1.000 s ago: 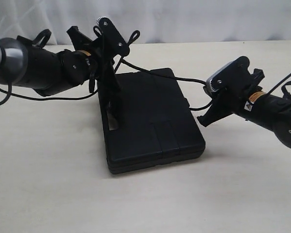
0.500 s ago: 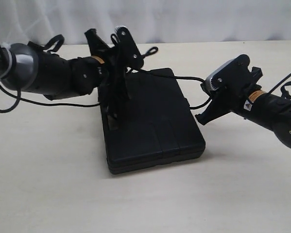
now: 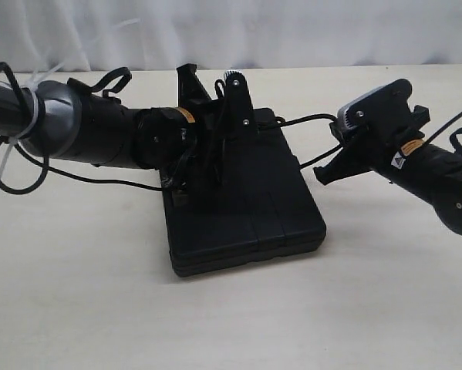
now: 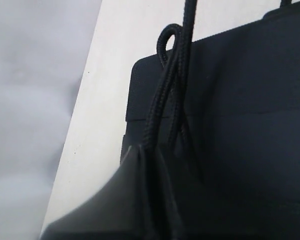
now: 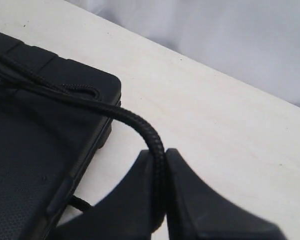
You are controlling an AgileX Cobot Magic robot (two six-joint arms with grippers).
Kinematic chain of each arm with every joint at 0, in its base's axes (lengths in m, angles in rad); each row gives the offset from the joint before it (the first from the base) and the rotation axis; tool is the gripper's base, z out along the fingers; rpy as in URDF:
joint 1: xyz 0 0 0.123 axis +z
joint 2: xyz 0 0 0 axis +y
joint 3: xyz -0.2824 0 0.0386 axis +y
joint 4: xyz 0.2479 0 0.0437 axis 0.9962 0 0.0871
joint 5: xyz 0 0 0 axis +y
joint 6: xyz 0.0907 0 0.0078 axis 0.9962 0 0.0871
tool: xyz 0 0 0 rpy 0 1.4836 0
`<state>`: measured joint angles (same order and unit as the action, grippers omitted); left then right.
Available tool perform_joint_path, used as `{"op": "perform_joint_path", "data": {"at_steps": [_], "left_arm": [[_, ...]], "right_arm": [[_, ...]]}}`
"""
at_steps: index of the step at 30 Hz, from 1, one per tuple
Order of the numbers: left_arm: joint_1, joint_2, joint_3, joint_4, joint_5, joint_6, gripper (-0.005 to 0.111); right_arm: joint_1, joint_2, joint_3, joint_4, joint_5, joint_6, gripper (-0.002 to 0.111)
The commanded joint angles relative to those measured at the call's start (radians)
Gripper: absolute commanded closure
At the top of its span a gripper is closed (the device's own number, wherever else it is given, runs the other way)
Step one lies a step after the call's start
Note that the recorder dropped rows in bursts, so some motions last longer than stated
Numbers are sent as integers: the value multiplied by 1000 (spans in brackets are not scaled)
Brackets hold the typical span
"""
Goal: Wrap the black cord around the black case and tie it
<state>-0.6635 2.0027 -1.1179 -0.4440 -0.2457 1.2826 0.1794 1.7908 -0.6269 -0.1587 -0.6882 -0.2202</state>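
Nearest the camera lay a bare stretch of the pale surface. On it, in the middle, one black case lay flat with its lid up and a short end facing forward.

Behind that near end, two arms came in from opposite sides. The left arm reached in almost level from the left, its wrist over the case's far left part. The left jaws pointed down at the lid. In the left wrist view they were clamped on the black cord, two strands of which ran side by side into their tip, with a small loop beyond them over the case.

The right arm sloped up from the right edge toward the middle. The right jaws hung above the surface just beside the case's right side, apart from it. The right wrist view showed them pressed together on the cord, which curved out of them and ran along the lid of the case.

There was one cord. It spanned the case's far right corner between the two sets of jaws, and a lower strand led from the right jaws to the case's right side.

Farthest back hung a white cloth.
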Motion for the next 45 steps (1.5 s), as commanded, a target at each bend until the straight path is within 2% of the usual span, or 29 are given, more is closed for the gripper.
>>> {"op": "perform_joint_path", "data": {"at_steps": [1, 5, 9, 14, 17, 18, 19, 20, 22, 25, 27, 29, 31, 33, 36, 41, 45], "left_arm": [[-20, -1, 7, 1, 11, -14, 107], [-38, -1, 7, -12, 13, -43, 107], [-52, -1, -19, -13, 131, -60, 106], [-52, -1, -34, -13, 191, -83, 104], [-52, -1, -34, -13, 193, -83, 89], [-52, -5, -34, -13, 195, -83, 74], [-52, -7, -34, -13, 195, -83, 66], [-52, -20, -34, -13, 195, -83, 52], [-52, -56, -34, -13, 211, -85, 43], [-52, -125, -34, -24, 246, -87, 43], [-27, -183, -34, -24, 246, -133, 44], [29, -211, -34, -24, 263, -155, 44], [113, -213, -34, -15, 320, -162, 44], [194, -213, -29, 68, 401, -151, 44], [255, -207, -22, 187, 448, -130, 46], [279, -145, -22, 299, 441, 24, 61], [279, -99, -22, 305, 381, 103, 62]], "right_arm": [[-2, -8, -1, -63, 13, 7, 104], [-2, -8, -1, -214, 26, 103, 104], [-2, -8, -1, -339, 36, 166, 104], [-2, -8, -1, -387, 81, 181, 104], [-2, -8, -1, -387, 81, 181, 104], [-2, -8, -1, -387, 81, 181, 104], [-2, -8, -1, -387, 81, 181, 104], [-2, -8, -1, -387, 81, 181, 104], [-2, -8, -1, -387, 81, 181, 104], [-2, -8, -1, -387, 81, 180, 104], [-2, -8, -1, -387, 75, 180, 104], [-2, -8, -1, -387, 73, 180, 104], [-2, -8, -1, -387, 68, 180, 104], [-2, -8, -1, -387, 63, 180, 104], [-2, -8, -1, -387, 61, 180, 104], [-2, -8, -1, -387, 58, 175, 104], [-2, -8, -1, -387, 58, 172, 104]]}}
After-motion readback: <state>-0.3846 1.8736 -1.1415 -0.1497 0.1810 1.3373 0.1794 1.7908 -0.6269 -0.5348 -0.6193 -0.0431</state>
